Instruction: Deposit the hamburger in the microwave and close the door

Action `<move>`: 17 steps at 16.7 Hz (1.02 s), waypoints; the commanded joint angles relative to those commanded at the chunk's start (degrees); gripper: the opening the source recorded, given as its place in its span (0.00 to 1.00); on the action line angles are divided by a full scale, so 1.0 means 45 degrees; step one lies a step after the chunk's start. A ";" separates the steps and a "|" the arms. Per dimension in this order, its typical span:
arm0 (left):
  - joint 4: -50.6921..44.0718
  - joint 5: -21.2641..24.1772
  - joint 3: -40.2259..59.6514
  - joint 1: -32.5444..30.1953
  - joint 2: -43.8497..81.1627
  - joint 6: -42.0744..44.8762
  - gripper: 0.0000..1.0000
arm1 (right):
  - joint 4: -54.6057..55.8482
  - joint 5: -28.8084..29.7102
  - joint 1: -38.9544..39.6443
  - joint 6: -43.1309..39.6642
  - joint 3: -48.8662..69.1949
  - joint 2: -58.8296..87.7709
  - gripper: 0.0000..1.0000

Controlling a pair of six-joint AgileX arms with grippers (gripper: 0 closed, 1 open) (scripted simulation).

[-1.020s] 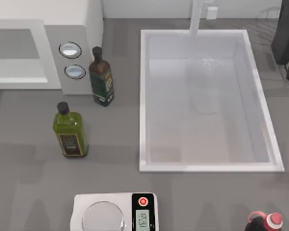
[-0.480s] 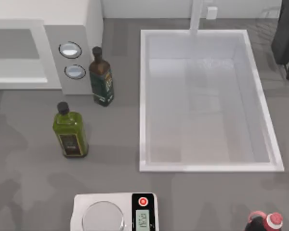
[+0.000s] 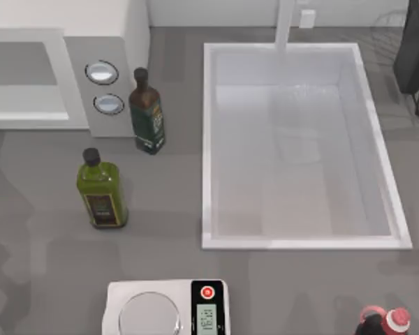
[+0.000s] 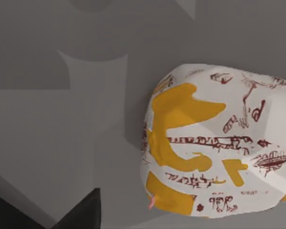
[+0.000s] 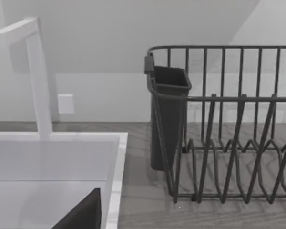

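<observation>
The hamburger (image 4: 214, 143) lies on the grey counter (image 4: 62, 143) under the left hand, whose grip I cannot tell, so it should descend centred before carrying it to the microwave (image 3: 70, 77).

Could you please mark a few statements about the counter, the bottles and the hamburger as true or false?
1. Two bottles stand near the microwave: a dark one by its knobs and a green one nearer the scale. True.
2. The hamburger lies in the sink. False: it rests on the grey counter, close under the left wrist camera.
3. The hamburger's wrapper is pale with yellow patches and red marks. True.
4. A dish rack stands left of the microwave. False: it stands beside the sink.
</observation>
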 joint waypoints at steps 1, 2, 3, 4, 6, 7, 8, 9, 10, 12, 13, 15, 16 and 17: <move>0.0000 0.0000 0.0000 0.0000 0.0000 0.0000 1.00 | 0.0000 0.0000 0.0000 0.0000 0.0000 0.0000 1.00; 0.0000 0.0000 0.0000 0.0000 0.0000 0.0000 1.00 | 0.0000 0.0000 0.0000 0.0000 0.0000 0.0000 1.00; 0.0034 0.0001 -0.0043 -0.0063 -0.0043 -0.0018 1.00 | 0.0000 0.0000 0.0000 0.0000 0.0000 0.0000 1.00; 0.0071 0.0001 -0.0068 -0.0059 -0.0018 -0.0022 1.00 | 0.0000 0.0000 0.0000 0.0000 0.0000 0.0000 1.00; 0.0531 0.0000 -0.0338 -0.0038 0.0253 -0.0035 1.00 | 0.0000 0.0000 0.0000 0.0000 0.0000 0.0000 1.00; 0.0963 0.0000 -0.0550 -0.0028 0.0480 -0.0031 1.00 | 0.0000 0.0000 0.0000 0.0000 0.0000 0.0000 1.00; 0.1523 0.0000 -0.0795 -0.0019 0.0752 -0.0018 1.00 | 0.0000 0.0000 0.0000 0.0000 0.0000 0.0000 1.00; 0.2173 0.0000 -0.1070 -0.0011 0.1055 -0.0002 1.00 | 0.0000 0.0000 0.0000 0.0000 0.0000 0.0000 1.00; 0.2841 0.0000 -0.1358 -0.0007 0.1366 0.0012 1.00 | 0.0000 0.0000 0.0000 0.0000 0.0000 0.0000 1.00; 0.3956 0.0001 -0.1885 0.0009 0.1932 0.0031 1.00 | 0.0000 0.0000 0.0000 0.0000 0.0000 0.0000 1.00; 0.4318 0.0002 -0.2079 0.0015 0.2154 0.0047 1.00 | 0.0000 0.0000 0.0000 0.0000 0.0000 0.0000 1.00; 0.4634 0.0002 -0.2262 0.0024 0.2372 0.0061 1.00 | 0.0000 0.0000 0.0000 0.0000 0.0000 0.0000 1.00; 0.4634 0.0002 -0.2262 0.0024 0.2372 0.0061 1.00 | 0.0000 0.0000 0.0000 0.0000 0.0000 0.0000 1.00; 0.4634 0.0002 -0.2262 0.0024 0.2372 0.0061 1.00 | 0.0000 0.0000 0.0000 0.0000 0.0000 0.0000 1.00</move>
